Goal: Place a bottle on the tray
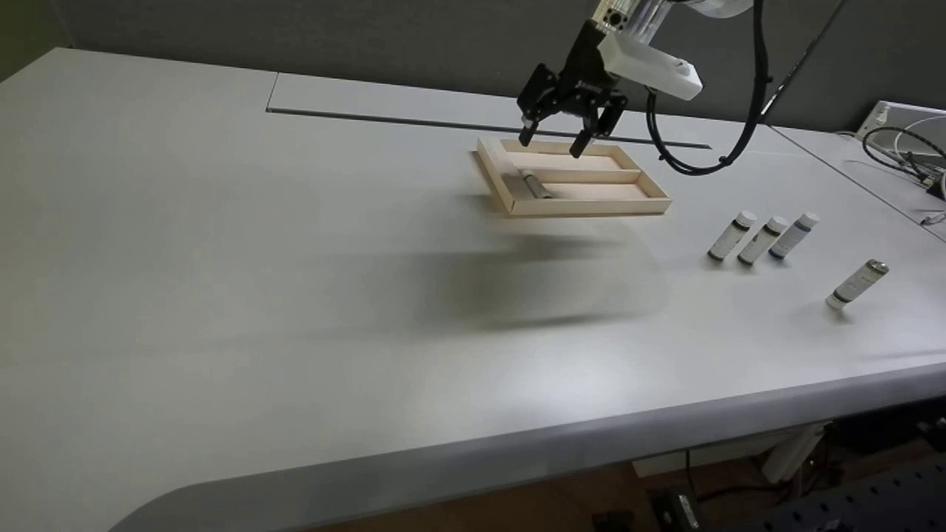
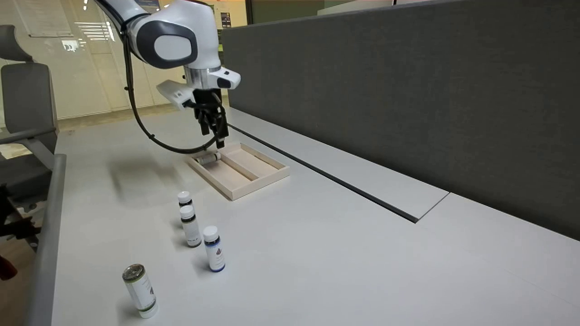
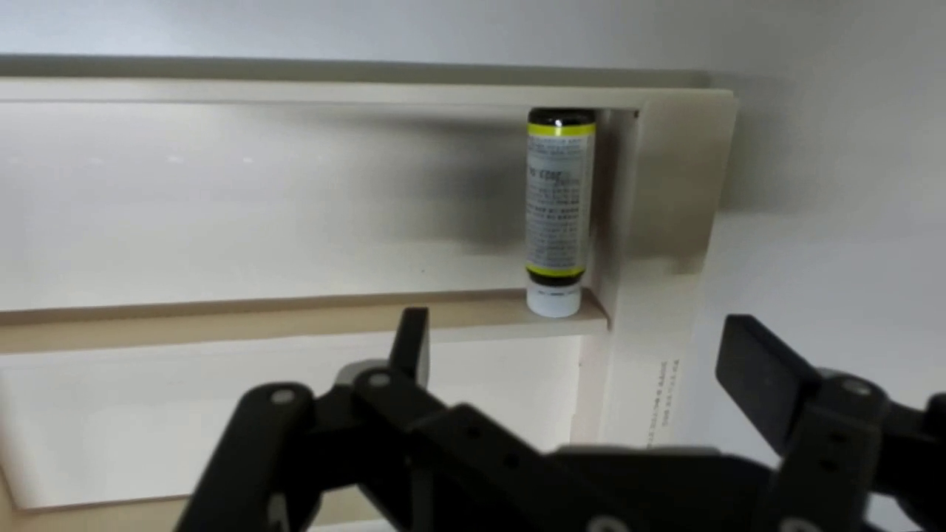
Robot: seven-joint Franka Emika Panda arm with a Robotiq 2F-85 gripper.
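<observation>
Bottle (image 3: 559,199) lies in one compartment of the tray (image 1: 591,207), just beside the end wall (image 3: 669,192), cap toward the divider (image 3: 259,321). White cap, dark neck and base, pale printed label with yellow bands. End effector (image 1: 551,145) empty, spread wide above tray. Four similar bottles (image 1: 761,242) on tabletop (image 1: 295,295), apart from tray.

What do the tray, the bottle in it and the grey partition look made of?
Tray: probably bare wood, pale beige and matte, though no grain shows clearly.
Bottle: dark glass or glossy plastic; its base catches a highlight. Cap: smooth, white, likely plastic.
Partition: probably fabric, being dull and faintly mottled.
</observation>
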